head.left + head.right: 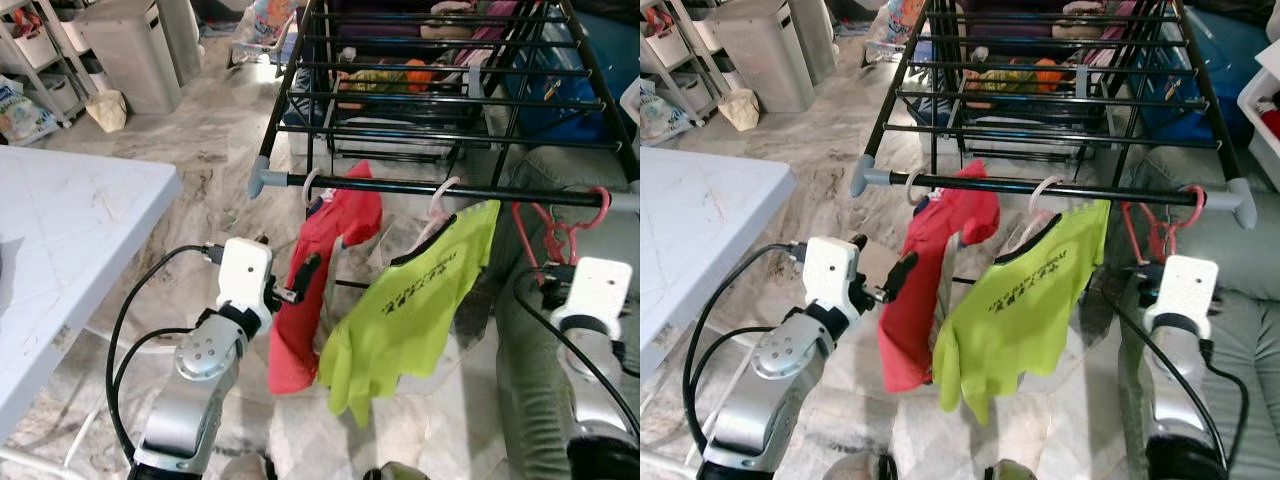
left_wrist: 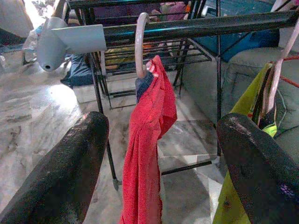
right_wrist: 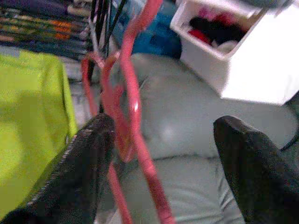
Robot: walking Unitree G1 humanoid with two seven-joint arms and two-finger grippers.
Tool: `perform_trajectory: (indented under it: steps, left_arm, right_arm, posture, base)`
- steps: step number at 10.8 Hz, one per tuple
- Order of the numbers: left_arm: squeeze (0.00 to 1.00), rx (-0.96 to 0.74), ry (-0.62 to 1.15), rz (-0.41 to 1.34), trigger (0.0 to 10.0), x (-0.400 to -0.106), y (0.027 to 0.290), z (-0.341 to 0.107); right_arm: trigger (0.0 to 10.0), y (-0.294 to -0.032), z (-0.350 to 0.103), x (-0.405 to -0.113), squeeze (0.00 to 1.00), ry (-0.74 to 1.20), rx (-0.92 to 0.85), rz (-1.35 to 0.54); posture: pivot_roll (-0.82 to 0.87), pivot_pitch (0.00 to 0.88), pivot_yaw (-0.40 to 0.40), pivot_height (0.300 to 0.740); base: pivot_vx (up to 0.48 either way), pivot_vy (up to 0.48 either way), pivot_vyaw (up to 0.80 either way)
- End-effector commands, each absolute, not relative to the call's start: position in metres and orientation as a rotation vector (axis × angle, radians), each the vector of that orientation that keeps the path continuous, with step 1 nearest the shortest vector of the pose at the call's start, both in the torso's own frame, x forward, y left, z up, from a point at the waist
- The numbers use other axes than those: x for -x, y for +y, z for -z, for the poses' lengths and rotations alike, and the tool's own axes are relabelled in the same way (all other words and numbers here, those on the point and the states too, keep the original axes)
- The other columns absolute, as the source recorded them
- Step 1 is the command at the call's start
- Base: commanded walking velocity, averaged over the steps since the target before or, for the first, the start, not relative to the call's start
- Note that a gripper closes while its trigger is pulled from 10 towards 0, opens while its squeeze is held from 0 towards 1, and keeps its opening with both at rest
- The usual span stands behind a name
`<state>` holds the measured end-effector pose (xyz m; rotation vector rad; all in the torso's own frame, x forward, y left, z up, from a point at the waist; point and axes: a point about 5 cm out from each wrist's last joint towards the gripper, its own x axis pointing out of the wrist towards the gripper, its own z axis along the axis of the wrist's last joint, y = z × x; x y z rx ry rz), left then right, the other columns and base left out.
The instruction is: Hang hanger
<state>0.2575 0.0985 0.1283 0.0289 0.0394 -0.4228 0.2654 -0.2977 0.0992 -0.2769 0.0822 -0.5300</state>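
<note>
In the left eye view, a thin red plastic hanger point(image 1: 556, 232) is seen hooked over the black metal rail of the drying rack point(image 1: 420, 188), near its grey plastic end cap on the robot's right. The right gripper point(image 1: 548, 270) is held just below that hanger, but its fingers are hidden behind the white wrist block, so their spread cannot be told here. A crumpled red cloth garment point(image 1: 318, 275) and a smooth lime-green printed T-shirt point(image 1: 410, 300) are hung further along the rail on pale hooks.

In the right eye view, the left gripper point(image 1: 890, 282) is raised beside the red garment, nothing held in it. A white tabletop point(image 1: 700, 225) is seen to the left, over a grey marbled floor point(image 1: 830, 140).

In the left wrist view, the two black, matt, rounded fingers point(image 2: 65, 172) are spread wide, with the red garment hanging in the gap, apparently untouched.

In the right wrist view, the fingers point(image 3: 79, 168) are likewise set wide apart; the glossy red hanger passes between them, close to one, and no grip is apparent.

The hanger is judged to be seated already. The step is best finished by the hook being checked as fully over the rail, and the right gripper being drawn straight back, so the slender wire-like frame is not snagged
</note>
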Motion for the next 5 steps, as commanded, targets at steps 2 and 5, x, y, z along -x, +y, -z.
perform_trajectory:
  steps: [2, 5]
  left_arm:
    - [0.00, -0.049, 0.034, 0.413, 10.0, -0.259, 0.098, -0.128]
    - [0.00, -0.058, 0.032, 0.403, 10.0, -0.258, 0.099, -0.127]
  right_arm:
    - [10.0, -0.286, -0.115, -0.264, 1.00, 0.013, 0.366, 0.482]
    - [10.0, -0.272, -0.121, -0.249, 1.00, -0.006, 0.432, 0.426]
  posture:
    - [-0.01, 0.053, 0.051, 0.740]
    - [-0.02, 0.049, 0.047, 0.740]
  base:
    - [0.000, 0.000, 0.00]
    - [0.000, 0.000, 0.00]
